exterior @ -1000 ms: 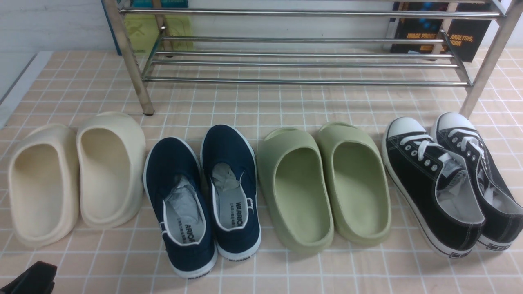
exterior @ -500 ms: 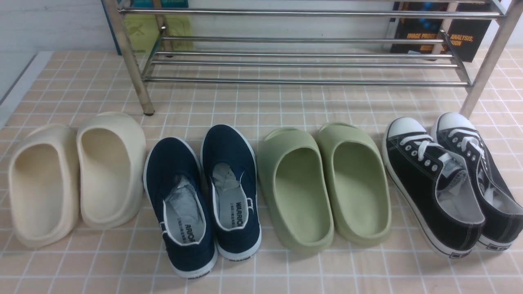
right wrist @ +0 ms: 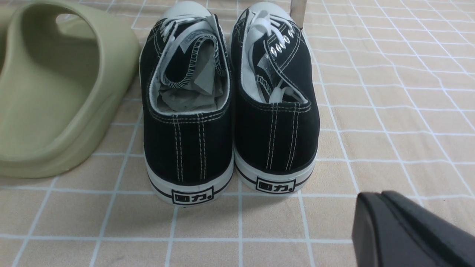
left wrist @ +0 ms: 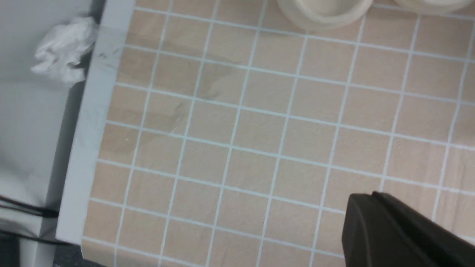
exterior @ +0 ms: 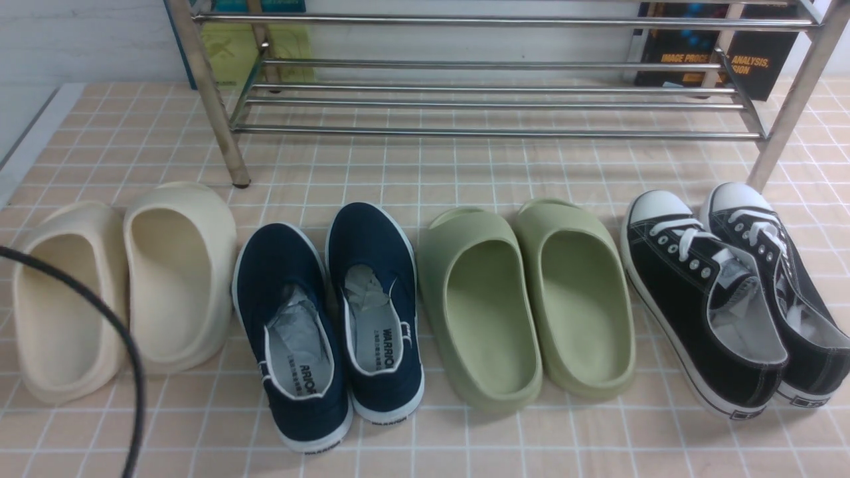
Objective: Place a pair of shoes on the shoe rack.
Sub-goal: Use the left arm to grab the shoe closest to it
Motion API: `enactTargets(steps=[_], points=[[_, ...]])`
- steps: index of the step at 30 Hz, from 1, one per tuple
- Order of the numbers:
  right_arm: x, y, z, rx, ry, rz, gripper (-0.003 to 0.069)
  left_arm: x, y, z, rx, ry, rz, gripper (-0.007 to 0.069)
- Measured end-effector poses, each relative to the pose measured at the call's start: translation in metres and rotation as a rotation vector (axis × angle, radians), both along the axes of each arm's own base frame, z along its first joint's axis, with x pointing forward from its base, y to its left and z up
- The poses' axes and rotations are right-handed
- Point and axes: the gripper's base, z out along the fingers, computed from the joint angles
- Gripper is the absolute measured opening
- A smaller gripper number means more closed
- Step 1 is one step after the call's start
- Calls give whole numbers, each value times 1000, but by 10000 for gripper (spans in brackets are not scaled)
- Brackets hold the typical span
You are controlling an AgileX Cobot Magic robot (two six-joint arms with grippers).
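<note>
1. Blue shoes sit before the rack, toes toward it.
2. Left pincer and right pincer: both pinched together, empty.
3. Left pincer seems nearer, farther from the rack than the shoes.

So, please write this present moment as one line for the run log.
navy slip-on shoes: on floor | shoe rack: behind them | left fingers: shut, empty | right fingers: shut, empty

There are two cream clogs, two navy slip-ons, two green slides, two black sneakers and one rack.
</note>
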Motion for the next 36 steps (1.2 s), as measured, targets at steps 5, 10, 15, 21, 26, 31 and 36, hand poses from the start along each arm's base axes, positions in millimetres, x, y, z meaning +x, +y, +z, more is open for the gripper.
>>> enactTargets(steps=[5, 10, 15, 21, 26, 31, 36], points=[[0, 0, 0, 0, 0, 0, -4, 32, -32, -8, 14, 100, -153, 7], [0, 0, 0, 0, 0, 0, -4, 67, -65, -13, 9, 137, -225, 61], [0, 0, 0, 0, 0, 0, -4, 100, -96, -22, -16, 150, -224, 213], [0, 0, 0, 0, 0, 0, -4, 133, -118, -57, -91, 187, -125, 454], [0, 0, 0, 0, 0, 0, -4, 150, -134, -87, -183, 222, -59, 544], [0, 0, 0, 0, 0, 0, -4, 163, -141, -118, -182, 261, -12, 537], [0, 0, 0, 0, 0, 0, -4, 155, -136, -147, -146, 343, 11, 421]])
